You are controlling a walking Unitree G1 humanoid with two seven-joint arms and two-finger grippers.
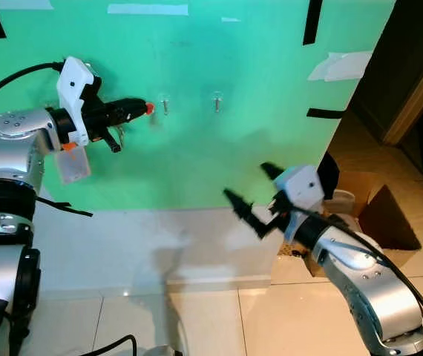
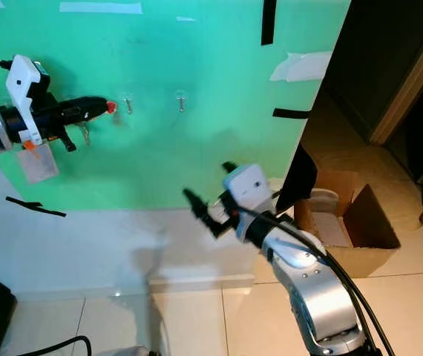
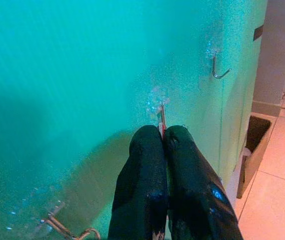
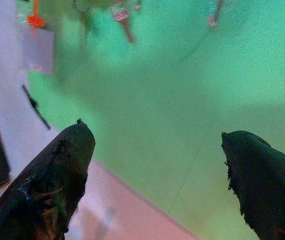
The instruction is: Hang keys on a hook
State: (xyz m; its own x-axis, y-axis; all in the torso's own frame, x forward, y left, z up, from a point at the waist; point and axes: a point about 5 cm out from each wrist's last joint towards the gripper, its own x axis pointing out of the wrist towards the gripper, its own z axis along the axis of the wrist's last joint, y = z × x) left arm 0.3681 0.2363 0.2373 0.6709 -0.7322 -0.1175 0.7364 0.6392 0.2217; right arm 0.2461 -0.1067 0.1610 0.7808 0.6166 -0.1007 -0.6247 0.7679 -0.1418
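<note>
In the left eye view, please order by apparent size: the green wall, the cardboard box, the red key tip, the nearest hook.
Largest to smallest:
1. Green wall
2. Cardboard box
3 and 4. Red key tip and the nearest hook: both tiny and look alike, so I do not rank them.

A bright green wall (image 1: pixel 219 156) is filling most of the scene, with strips of black tape (image 1: pixel 312 21) and pale tape (image 1: pixel 148 9) sticking to it. Glossy white floor tiles (image 1: pixel 197 322) are reflecting light below. An open cardboard box (image 1: pixel 378 215) is sitting by a dark doorway (image 1: pixel 412 67).
</note>
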